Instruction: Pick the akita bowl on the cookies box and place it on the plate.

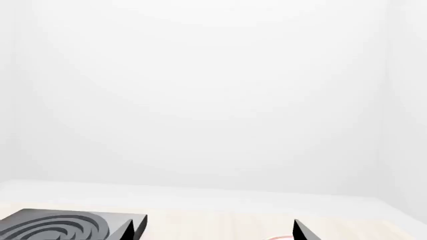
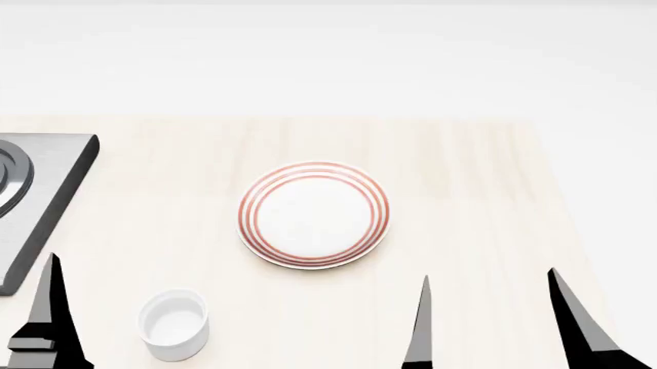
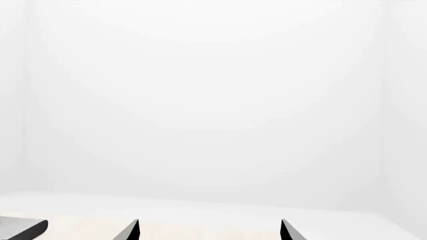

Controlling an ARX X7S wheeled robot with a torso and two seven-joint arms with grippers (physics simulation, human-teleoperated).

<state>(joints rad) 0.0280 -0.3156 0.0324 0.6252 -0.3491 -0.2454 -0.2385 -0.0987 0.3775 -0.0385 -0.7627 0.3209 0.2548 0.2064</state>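
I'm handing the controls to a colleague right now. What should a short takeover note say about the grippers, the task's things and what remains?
Right gripper: open, empty, low at the near edge of the pale wooden table.
Left gripper: only one dark finger shows in the head view; its wrist view shows the fingers apart, holding nothing.
The round white plate with red rings sits mid-table, bare.
The speckled akita bowl and the red-and-white cookies box are in no view.
Also there: a small plain white cup near the left gripper and a grey stove top at the table's left.
Done: nothing. Left: find the bowl, grasp it, set it on the plate.
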